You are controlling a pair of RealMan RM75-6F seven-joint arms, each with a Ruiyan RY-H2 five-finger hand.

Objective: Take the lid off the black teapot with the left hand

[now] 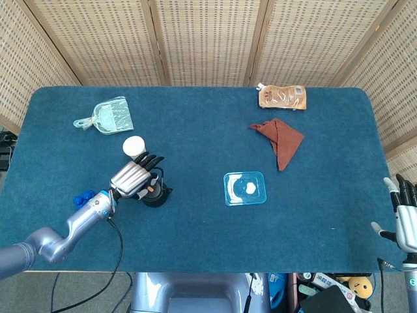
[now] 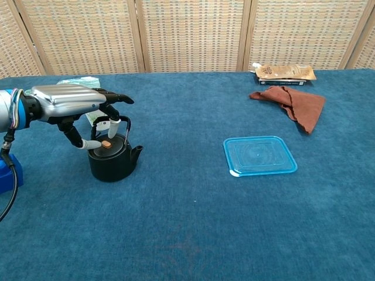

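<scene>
Approach step: left hand [image 2: 70, 105] over black teapot [image 2: 112, 158], fingers [image 2: 115, 127] spread, holding nothing; lid [image 2: 106, 144] seated just beneath fingertips. Next: pinch orange knob, lift straight. Right hand [image 1: 406, 220] idle, fingers apart.

Black teapot [image 2: 112, 161] with orange-knobbed lid [image 2: 106, 144], silver left hand [image 2: 73, 103], blue tablecloth [image 2: 193, 222].
</scene>
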